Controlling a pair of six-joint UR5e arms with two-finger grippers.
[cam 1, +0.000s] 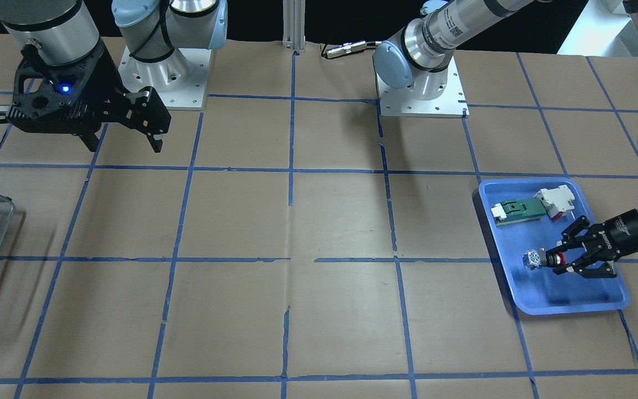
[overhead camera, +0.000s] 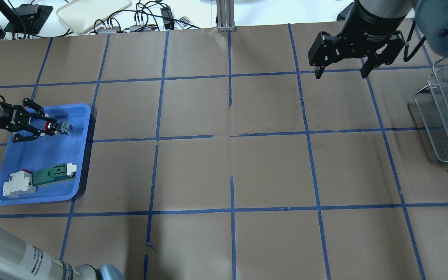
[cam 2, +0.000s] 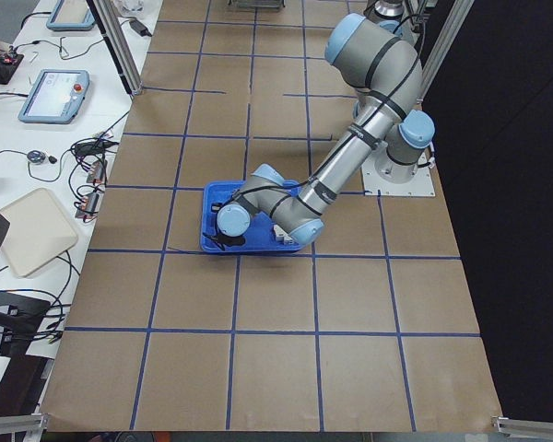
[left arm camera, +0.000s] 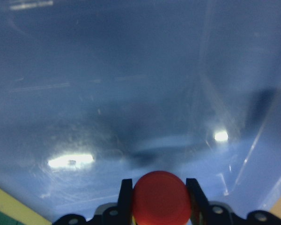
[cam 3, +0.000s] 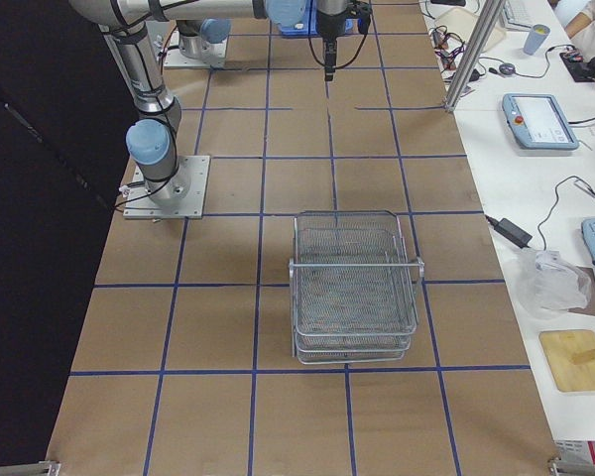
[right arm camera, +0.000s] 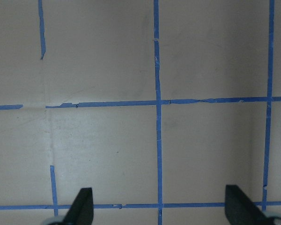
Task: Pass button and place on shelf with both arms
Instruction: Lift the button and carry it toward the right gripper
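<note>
**I have the button; the shelf is a long way off**

The shelf (cam 3: 355, 288) is the biggest thing on the table; it stands well apart from my left fingers (left arm camera: 125, 199), out past my right fingers (right arm camera: 82, 206). The blue tray (overhead camera: 80, 112) lies right under my left fingers. My right gripper (overhead camera: 340, 74) hangs over the table with its fingers spread wide and nothing between them. My left gripper (cam 1: 558, 260) is squeezed tight on the button (overhead camera: 55, 127); one finger is on each side of its black collar, the red cap sits back toward my palm, and the pale block pokes out past my fingertips. I cannot tell if the button touches the tray floor or hangs just above it.

I think the button is tiny, light and hard; it will not bend. The round red cap looks smooth and would likely slip; the collar is the good place to hold, and that is where I have it. For the pass, I think my right fingers should pinch the pale block, since that end is free; its small bits may break, so squeeze softly.

Now I count, big to small: two arms, my left arm (cam 2: 350, 157) and my right arm (cam 3: 137, 64); one shelf; one tray; two grippers; two other parts beside my left fingers, a white block (overhead camera: 18, 184) and a green-and-white part (overhead camera: 55, 174); one button.
</note>
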